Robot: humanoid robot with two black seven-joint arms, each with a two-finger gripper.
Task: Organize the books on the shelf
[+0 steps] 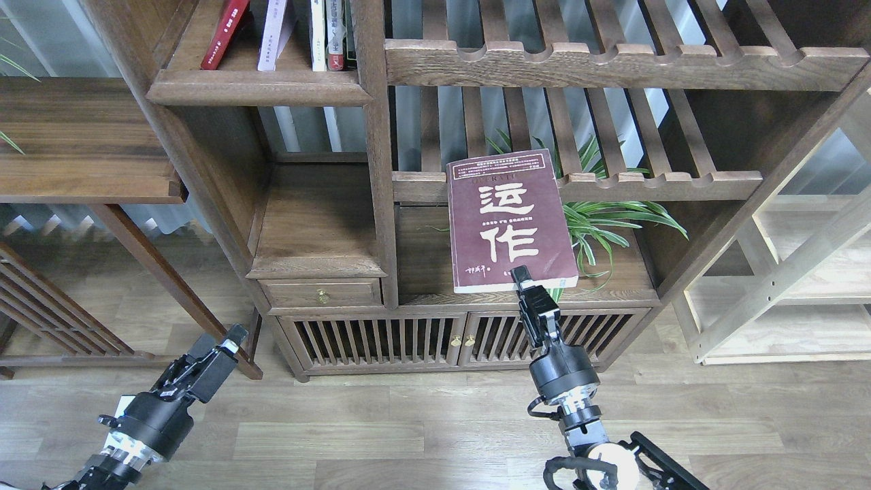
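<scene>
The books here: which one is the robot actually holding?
The large maroon book with white characters, gripped at its bottom edge by the right gripper; the others stand on the shelf.

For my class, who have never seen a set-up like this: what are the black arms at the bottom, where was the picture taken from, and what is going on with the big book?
The picture comes from a camera in a robot's head, looking forward and down. The black arms are its own. The right gripper pinches the lower edge of a maroon book in front of a walnut bookcase and a plant. The left gripper hangs low, holding nothing. Thin books lean on the shelf at upper left.
</scene>
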